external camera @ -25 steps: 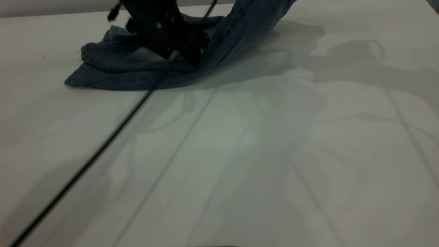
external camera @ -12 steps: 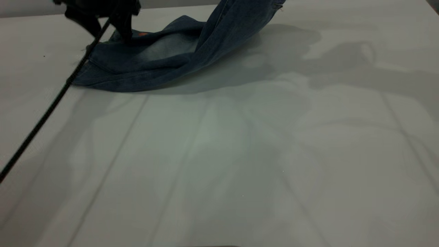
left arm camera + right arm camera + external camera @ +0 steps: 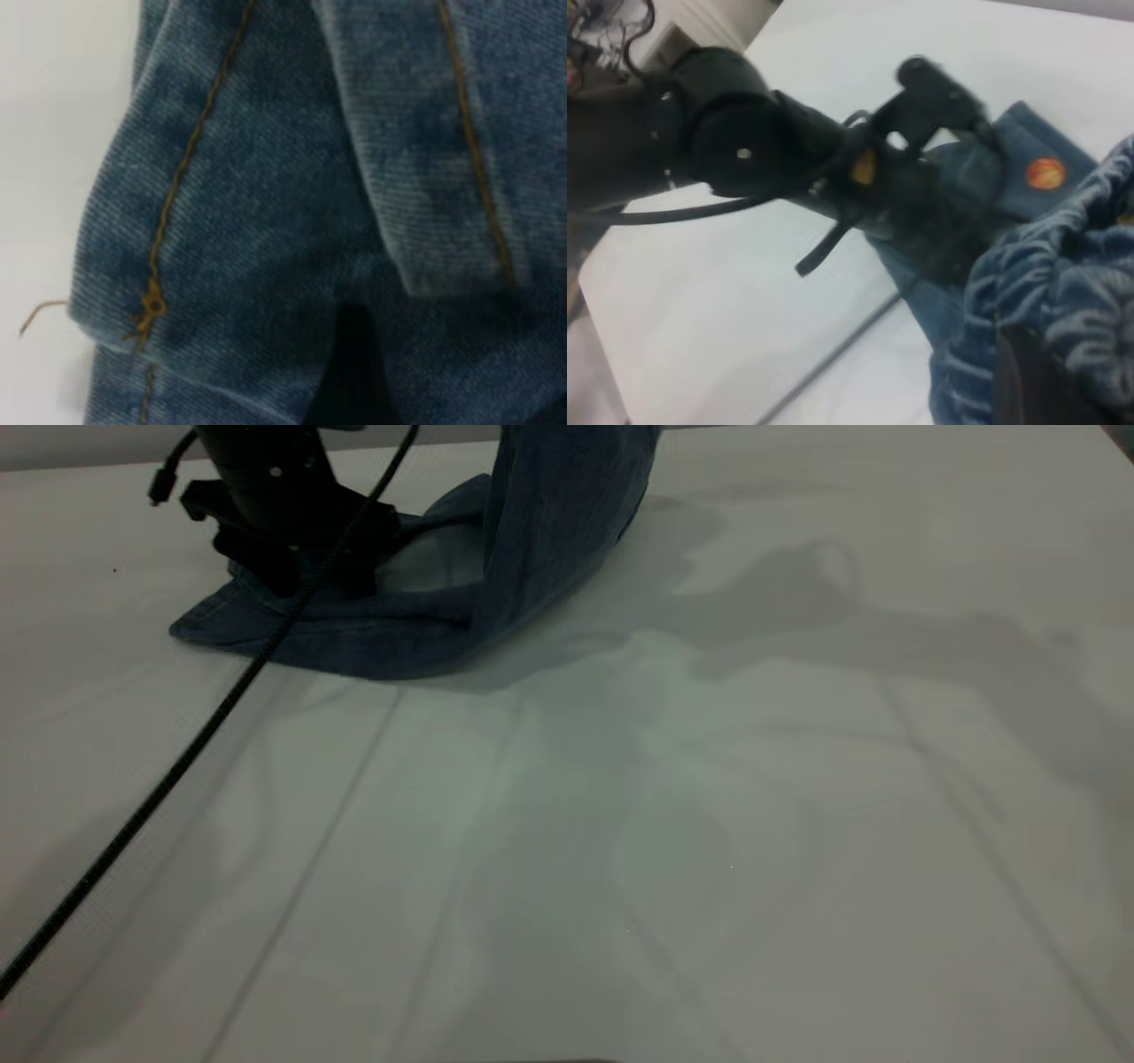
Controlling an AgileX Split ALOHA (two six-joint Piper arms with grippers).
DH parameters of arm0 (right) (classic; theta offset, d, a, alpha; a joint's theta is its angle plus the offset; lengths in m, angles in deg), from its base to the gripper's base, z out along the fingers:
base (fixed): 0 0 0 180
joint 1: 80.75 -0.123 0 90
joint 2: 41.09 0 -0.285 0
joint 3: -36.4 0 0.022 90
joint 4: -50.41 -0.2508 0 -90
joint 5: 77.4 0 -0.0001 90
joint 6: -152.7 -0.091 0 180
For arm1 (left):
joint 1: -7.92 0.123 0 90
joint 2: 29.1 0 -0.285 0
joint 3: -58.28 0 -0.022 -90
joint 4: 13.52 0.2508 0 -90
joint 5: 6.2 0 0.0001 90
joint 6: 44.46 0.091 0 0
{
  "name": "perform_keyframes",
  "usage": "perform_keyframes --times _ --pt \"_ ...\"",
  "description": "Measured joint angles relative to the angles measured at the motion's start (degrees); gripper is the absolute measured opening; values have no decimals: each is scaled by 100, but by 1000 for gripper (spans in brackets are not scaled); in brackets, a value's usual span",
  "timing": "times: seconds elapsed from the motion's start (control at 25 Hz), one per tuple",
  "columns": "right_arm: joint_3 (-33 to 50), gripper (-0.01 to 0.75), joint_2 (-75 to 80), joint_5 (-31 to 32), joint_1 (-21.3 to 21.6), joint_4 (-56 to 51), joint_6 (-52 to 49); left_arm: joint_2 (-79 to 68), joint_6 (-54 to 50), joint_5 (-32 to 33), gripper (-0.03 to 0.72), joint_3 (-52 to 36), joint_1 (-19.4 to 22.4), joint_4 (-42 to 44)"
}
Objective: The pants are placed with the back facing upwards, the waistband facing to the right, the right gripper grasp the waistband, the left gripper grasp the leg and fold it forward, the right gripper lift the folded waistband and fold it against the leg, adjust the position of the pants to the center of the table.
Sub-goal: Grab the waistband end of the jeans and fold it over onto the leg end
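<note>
Denim lies bunched at the far left of the table (image 3: 726,824), and the left gripper (image 3: 306,580) stands right down on it, its black body upright and its thick cable (image 3: 177,766) trailing away across the bare tabletop toward the near left edge. Its fingers are parted — they are down against the cloth in the exterior view, and the left wrist view shows blue fabric with orange stitching. Under and around this gripper the pants (image 3: 416,624) lie flat, a hem edge reaching out just to its left.

To the right of the left gripper the cloth rises steeply from the table in a tall fold, running up out of the top of the exterior view. The right gripper's own view looks down on the gathered elastic waistband (image 3: 1063,292) bunched close before its camera — the waist appears held up there, though the fingers themselves are not clearly seen. Past the waistband, an orange ball print (image 3: 1045,173) shows on the leg (image 3: 1010,150), beside the left gripper.
</note>
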Motion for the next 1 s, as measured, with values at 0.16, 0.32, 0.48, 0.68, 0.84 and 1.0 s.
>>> perform_keyframes --times 0.16,0.32,0.48,0.68,0.84,1.0 --pt "0 54 0 -215 -237 35 6 -13 0 -61 529 11 -345 -71" --pt "0 54 0 -315 -269 49 6 -15 0 -78 529 18 -690 -63" --pt "0 54 0 -381 -269 62 10 36 0 322 529 228 -680 195" --pt "0 54 0 -493 -329 62 17 366 -27 1098 529 805 -293 822" --pt "-4 54 63 -520 -503 55 117 574 -178 1530 529 1255 53 949" --pt "-4 54 471 -659 -812 -177 394 617 -245 1912 529 1641 151 955"
